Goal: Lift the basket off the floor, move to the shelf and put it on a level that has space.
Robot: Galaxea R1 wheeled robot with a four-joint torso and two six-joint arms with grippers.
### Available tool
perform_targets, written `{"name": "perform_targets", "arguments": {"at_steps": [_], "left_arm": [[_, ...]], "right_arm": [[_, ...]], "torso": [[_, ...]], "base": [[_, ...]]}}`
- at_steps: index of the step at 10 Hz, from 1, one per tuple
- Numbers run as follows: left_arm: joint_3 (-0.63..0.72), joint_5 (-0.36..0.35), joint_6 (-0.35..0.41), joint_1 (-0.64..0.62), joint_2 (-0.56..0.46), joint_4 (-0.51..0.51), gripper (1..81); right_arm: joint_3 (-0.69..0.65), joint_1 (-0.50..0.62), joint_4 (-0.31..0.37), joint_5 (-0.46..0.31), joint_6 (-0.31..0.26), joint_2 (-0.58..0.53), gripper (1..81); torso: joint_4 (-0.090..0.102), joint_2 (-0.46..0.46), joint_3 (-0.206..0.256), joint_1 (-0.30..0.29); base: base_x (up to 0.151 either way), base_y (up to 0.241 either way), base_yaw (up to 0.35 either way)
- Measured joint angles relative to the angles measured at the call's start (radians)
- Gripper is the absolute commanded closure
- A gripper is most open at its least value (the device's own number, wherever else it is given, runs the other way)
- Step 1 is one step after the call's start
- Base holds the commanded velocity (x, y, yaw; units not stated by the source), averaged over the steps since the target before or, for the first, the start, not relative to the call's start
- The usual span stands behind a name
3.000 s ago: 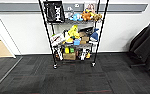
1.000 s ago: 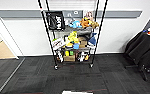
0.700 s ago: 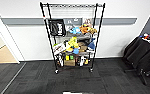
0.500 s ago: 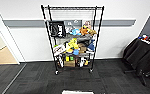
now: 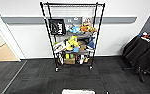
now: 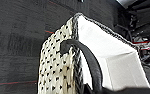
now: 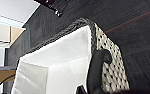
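Because the basket [image 5: 78, 91] shows as a pale strip at the near edge of the head view, with carpet well below it in both wrist views, I judge it is being carried off the floor [image 5: 73, 77] rather than resting on it. The left wrist view looks down along one woven end of the basket, where a dark loop handle [image 6: 87, 60] arches up from the rim toward the camera; the right wrist view shows the other handle [image 7: 97, 67] rising the same way. That suggests each arm holds its own end by the handle so the basket stays level, and the fingers are clamped on the loops. The basket's white inside looks empty. Ahead, against the wall, stands the shelf [image 5: 72, 37], some way off across open carpet. Its lower tiers are crowded with toys and boxes, while the top level [image 5: 72, 4] looks bare, so that seems the tier with room. A table draped in black cloth sits to the right, apart from the shelf.
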Motion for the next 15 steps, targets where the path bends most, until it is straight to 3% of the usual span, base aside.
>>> {"name": "perform_targets", "arguments": {"at_steps": [4,12,15], "left_arm": [[0.104,-0.008,0.0,-0.034,-0.04,0.0,81.1],[0.186,-0.025,0.001,-0.009,-0.116,0.0,81.1],[0.272,-0.028,0.001,0.017,-0.161,0.0,81.1]], "right_arm": [[0.176,0.03,0.017,0.054,0.016,-0.118,81.1],[0.274,0.006,0.022,0.069,0.025,-0.132,81.1],[0.37,-0.012,0.023,0.112,0.025,-0.191,81.1]], "torso": [[0.0,0.13,0.005,-0.084],[0.0,0.389,0.184,-0.254],[0.0,0.49,0.221,-0.321]], "base": [[0.0,0.0,0.0],[0.0,0.0,0.0],[0.0,0.0,0.0]]}}
